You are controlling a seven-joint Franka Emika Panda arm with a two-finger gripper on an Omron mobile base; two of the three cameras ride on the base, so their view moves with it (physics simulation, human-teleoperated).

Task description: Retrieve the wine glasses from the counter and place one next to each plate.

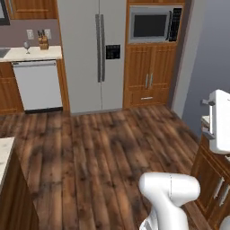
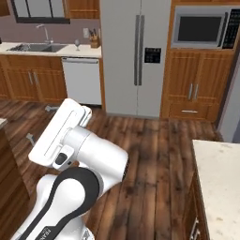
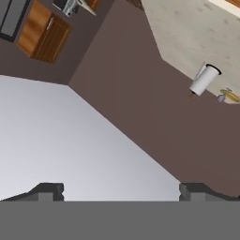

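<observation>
**Task hardly begun: nothing held, glass far away on the desk**

Nearest, seen in the hand view: tool (image 3: 121,190) standing wide, two dark tips well apart, nothing between them. Pointed at a plain grey-white surface and a brown wall, not at any glass. Farther in that tilted view: a beige speckled top (image 3: 187,33) carrying a white paper-towel roll (image 3: 205,79), with a small yellowish thing just beside the roll, too small to tell.

In the middle: wide wooden floor (image 1: 99,148), lying between the base and the kitchen wall.

Farthest: one wine glass (image 2: 77,44) standing upright on the desk (image 2: 70,50), between the sink (image 2: 35,47) and the knife block (image 2: 94,42), above the white dishwasher (image 2: 82,79). Same glass (image 1: 26,46) found small in the left base view. Second glass not made out. No plate recognised with certainty.

Judged so: no glass fetched, none placed. Left to do: drive across to the desk, take the first glass, carry it to a plate, then the same for the second.
</observation>
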